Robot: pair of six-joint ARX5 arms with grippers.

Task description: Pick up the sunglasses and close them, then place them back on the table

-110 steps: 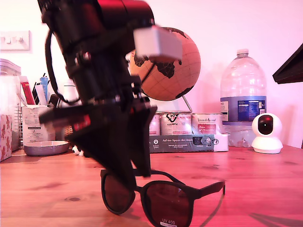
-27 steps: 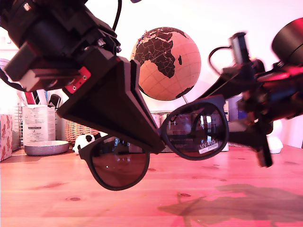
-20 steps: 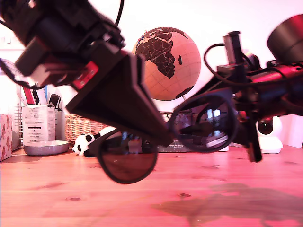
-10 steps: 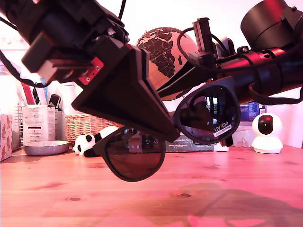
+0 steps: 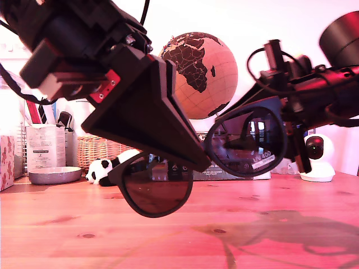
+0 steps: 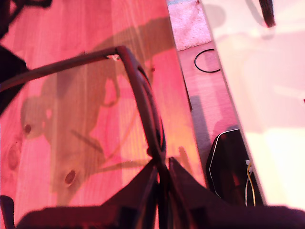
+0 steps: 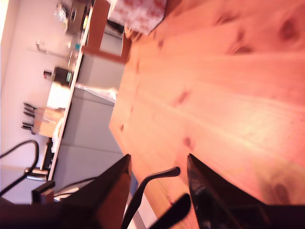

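So the sunglasses (image 5: 202,168) hung in the air above the table (image 5: 84,235), my first gripper (image 6: 162,174) pinched tight on the bridge. My second gripper (image 7: 157,183) sat fingers apart around an arm tip.

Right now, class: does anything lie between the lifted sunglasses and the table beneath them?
Nothing visible does. The sunglasses hang above bare table, pinched at the frame by my first gripper; only shadows lie below.
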